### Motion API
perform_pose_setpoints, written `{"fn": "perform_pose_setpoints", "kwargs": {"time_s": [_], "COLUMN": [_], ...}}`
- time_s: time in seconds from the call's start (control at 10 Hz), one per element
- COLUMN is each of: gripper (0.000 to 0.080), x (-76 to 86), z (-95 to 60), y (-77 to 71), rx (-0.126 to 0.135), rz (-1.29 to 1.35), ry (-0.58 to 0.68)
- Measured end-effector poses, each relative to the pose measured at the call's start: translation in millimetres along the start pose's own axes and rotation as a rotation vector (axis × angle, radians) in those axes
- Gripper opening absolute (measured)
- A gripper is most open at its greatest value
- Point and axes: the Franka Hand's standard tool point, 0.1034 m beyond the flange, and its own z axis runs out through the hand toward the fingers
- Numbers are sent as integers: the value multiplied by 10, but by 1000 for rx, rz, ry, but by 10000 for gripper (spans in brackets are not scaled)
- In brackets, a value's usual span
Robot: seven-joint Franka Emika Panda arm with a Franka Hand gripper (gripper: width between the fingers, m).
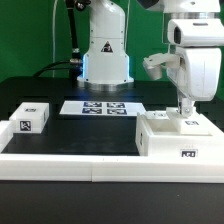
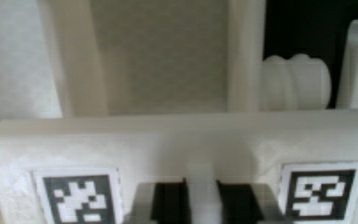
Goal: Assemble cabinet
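Cabinet (image 1: pixel 170 138): white tagged body on the desk (image 1: pixel 70 135), at the exterior view's right.
Gripper (image 1: pixel 186 111): directly over the cabinet, tips at its top; fingers narrow, and they clamp a thin white part of it.
Tagged block (image 1: pixel 34 116): at the exterior view's left, well apart from the cabinet.
Marker board (image 1: pixel 100 107): between the two.

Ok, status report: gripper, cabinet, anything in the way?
Gripper low on the cabinet, fingers shut on a thin white part of it. Cabinet at exterior view's right. Tagged block apart at that view's left, nothing blocking seen.
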Motion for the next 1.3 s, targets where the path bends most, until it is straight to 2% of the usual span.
{"fn": "perform_pose_setpoints", "kwargs": {"time_s": [0.4,0.8,1.0,1.3], "gripper": [69,70,70,70], "x": [0,4,8,0], "z": [1,12,16,15], "y": [3,278,398,417], "rx": [0,-3,-13,-15], "rz": [0,11,13,16], "ry": [0,5,11,11]}}
